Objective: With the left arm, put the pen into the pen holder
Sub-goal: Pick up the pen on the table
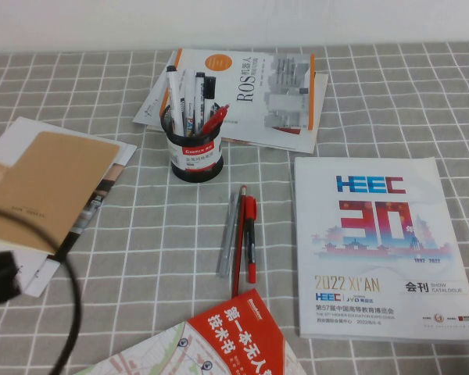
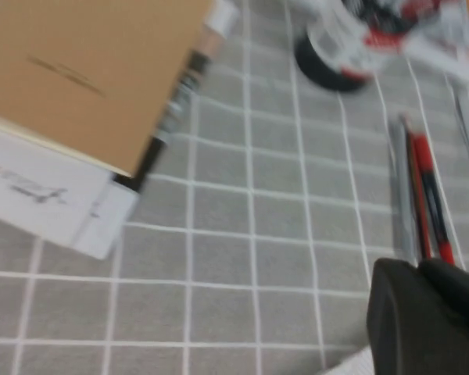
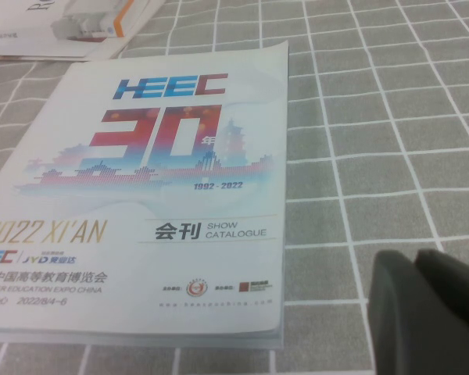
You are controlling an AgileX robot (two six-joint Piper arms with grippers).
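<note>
The grey pen [image 1: 228, 234] lies on the checked cloth beside a thin dark-red pen [image 1: 238, 242] and a red-and-black pen [image 1: 250, 238]. The black mesh pen holder [image 1: 194, 160] with a red label band stands behind them and holds several pens. In the left wrist view my left gripper [image 2: 418, 269] is shut and empty, high above the cloth, well to the left of the pens; the grey pen [image 2: 400, 203] and the holder [image 2: 332, 62] are blurred ahead. Only the left arm's cable and gripper fingers show in the high view. My right gripper [image 3: 416, 258] is shut and empty over the cloth beside the catalogue.
A brown notebook [image 1: 47, 187] on papers lies at the left, a ROS book [image 1: 250, 94] behind the holder, a HEEC catalogue [image 1: 375, 242] at the right and a red booklet [image 1: 234, 336] at the front. A black cable [image 1: 74, 289] loops at the front left.
</note>
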